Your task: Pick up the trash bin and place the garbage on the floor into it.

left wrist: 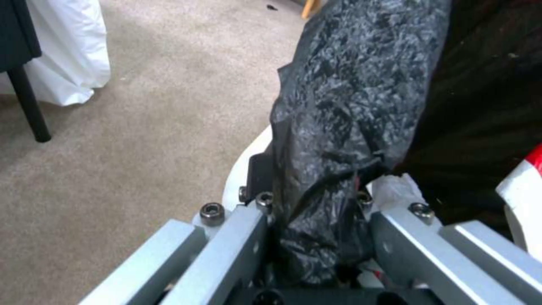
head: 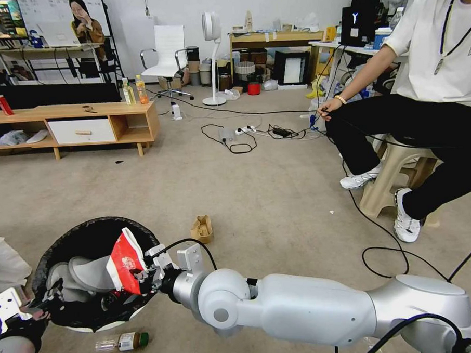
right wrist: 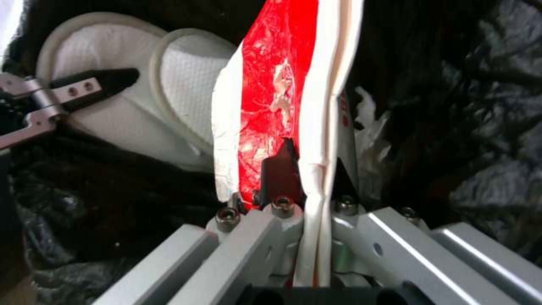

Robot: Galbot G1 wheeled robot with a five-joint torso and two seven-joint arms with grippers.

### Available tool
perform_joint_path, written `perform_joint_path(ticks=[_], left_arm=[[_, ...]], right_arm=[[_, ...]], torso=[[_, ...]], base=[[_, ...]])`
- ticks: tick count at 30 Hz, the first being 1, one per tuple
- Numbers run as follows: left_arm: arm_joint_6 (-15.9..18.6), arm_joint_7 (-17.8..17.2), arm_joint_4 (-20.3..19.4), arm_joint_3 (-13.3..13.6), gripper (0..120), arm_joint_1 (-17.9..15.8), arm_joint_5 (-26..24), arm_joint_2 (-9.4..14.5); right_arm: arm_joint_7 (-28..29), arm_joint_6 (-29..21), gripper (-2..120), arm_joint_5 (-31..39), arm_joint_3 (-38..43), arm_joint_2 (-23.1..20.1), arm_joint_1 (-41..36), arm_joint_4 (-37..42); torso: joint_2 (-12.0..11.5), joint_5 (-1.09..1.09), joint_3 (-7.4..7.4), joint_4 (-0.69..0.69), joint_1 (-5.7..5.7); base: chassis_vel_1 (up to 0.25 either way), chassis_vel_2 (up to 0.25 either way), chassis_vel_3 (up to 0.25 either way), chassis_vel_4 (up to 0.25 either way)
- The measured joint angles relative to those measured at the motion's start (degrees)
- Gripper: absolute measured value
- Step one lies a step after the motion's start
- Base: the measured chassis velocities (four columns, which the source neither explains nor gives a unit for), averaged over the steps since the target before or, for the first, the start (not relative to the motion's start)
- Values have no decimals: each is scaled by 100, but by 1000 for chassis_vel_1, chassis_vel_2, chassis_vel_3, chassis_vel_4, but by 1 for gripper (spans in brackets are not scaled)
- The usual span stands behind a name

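Note:
The trash bin (head: pixel 56 241), white and lined with a black bag, hangs at the lower left of the head view. My left gripper (head: pixel 43 304) is shut on its near rim; the left wrist view shows the bag-covered rim (left wrist: pixel 338 127) pinched in that gripper (left wrist: pixel 313 203). My right gripper (head: pixel 146 276) is shut on a crushed red-white carton (head: pixel 125 259), held upright over the bin's mouth. In the right wrist view the carton (right wrist: pixel 271 84) stands in the right gripper (right wrist: pixel 308 178). Other garbage lies on the floor (head: pixel 278 195): a tan paper bag (head: pixel 202 228) and a green-capped bottle (head: pixel 123 341).
White slippers (head: pixel 89 274) lie inside the bin. A person sits on a stool (head: pixel 397 174) at the right, with black cables (head: pixel 384 243) trailing over the carpet. A low wooden cabinet (head: pixel 72 126) stands far left. A white bag (head: pixel 5 264) is at the left edge.

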Motion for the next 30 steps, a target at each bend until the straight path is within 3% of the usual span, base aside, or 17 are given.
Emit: perform_joint_path(ticks=[4, 6, 12, 21, 26, 27, 30], left_arm=[[0, 9, 34, 13, 6, -17, 1, 9], [0, 19, 57, 25, 6, -30, 2, 11], [4, 19, 75, 32, 6, -43, 10, 16], [12, 28, 97, 66, 6, -63, 28, -2], [12, 33, 102, 62, 6, -53, 34, -2], [11, 34, 117, 57, 6, -52, 41, -2], [12, 34, 131, 53, 6, -55, 44, -1]], right_arm=[[7, 0, 1, -20, 10, 10, -5, -28], [20, 0, 13, -27, 50, 6, -12, -29], [33, 0, 27, -30, 104, -15, -13, -18], [49, 0, 65, -33, 224, -34, -26, 108], [50, 1, 79, -43, 277, -30, -26, 159], [66, 8, 87, -45, 333, -25, -20, 206], [97, 18, 92, -53, 443, -27, -16, 305]], torso=[[0, 0, 0, 0, 0], [0, 0, 0, 0, 0], [0, 0, 0, 0, 0], [0, 0, 0, 0, 0], [0, 0, 0, 0, 0], [0, 0, 0, 0, 0], [0, 0, 0, 0, 0]], base=[[0, 0, 0, 0], [0, 0, 0, 0], [0, 0, 0, 0], [0, 0, 0, 0], [0, 0, 0, 0], [0, 0, 0, 0], [0, 0, 0, 0]])
